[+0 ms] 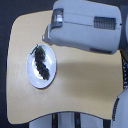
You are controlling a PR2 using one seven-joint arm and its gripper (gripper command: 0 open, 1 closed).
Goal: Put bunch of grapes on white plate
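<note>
Bunch of grapes (41, 62) is lying on the white plate (32, 76), running lengthwise across its middle with the green stem end toward the plate's top edge, fully inside the rim. Plate sits on a light wooden table (85, 82), toward the exterior view's left. PR2 arm (87, 25) hangs above the plate's upper right, its nearest corner just past the rim and clear of the grapes; gripper fingers aren't visible, so can't tell whether they're apart or together.
</note>
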